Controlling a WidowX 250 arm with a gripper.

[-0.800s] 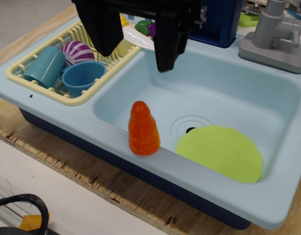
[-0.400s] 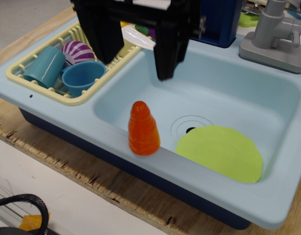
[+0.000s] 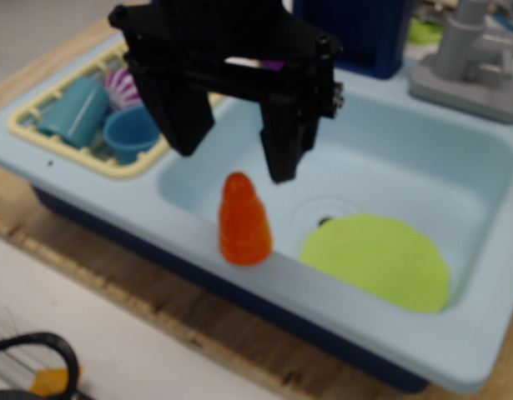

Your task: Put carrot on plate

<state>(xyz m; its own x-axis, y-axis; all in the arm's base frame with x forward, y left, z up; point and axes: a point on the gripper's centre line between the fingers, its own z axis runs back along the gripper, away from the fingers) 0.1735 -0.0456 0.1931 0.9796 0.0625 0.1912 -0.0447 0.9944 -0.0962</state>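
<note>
Two black fingers of your hand (image 3: 235,154) hang spread apart above the carrot (image 3: 243,221), upright on the sink's front rim beside the plate (image 3: 377,260); I judge it light, stiff, slippery plastic, so pinch its wider lower ridges.

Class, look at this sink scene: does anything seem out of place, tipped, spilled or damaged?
Nothing is spilled or broken. The carrot stands upright on the sink's front rim, beside the plate rather than on it. The open gripper hangs just above the carrot. The picture is somewhat blurred.
</note>
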